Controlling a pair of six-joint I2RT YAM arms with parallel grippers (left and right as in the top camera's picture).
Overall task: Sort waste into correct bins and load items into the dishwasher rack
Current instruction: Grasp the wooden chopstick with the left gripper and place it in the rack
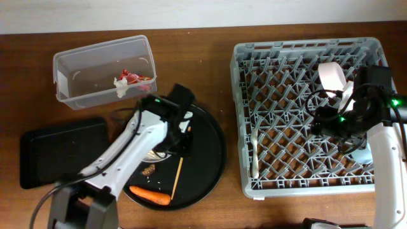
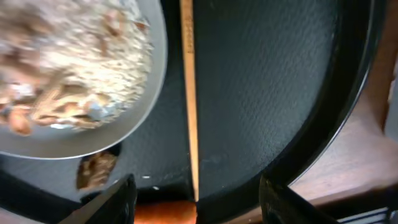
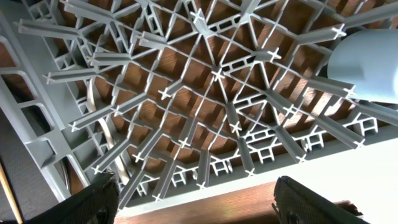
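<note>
From above, the carrot point(image 1: 150, 196) is lying on the round black tray point(image 1: 210, 152); the red wrapper point(image 1: 133, 77) is sitting in the clear tub point(image 1: 102, 48); on the left wrist, the left gripper point(image 2: 196, 190) is standing spread over a wooden stick point(image 2: 188, 93) beside the rice-laden plate point(image 2: 134, 127); on the right wrist, the right gripper point(image 3: 196, 186) is gaping empty over the pegs of the dishwasher rack point(image 3: 217, 74), near the pale blue cup point(image 3: 367, 68).

Soft, even light. In the left wrist view the plate point(image 2: 127, 127) is blurred, the tray point(image 2: 267, 87) beside it sharper.
</note>
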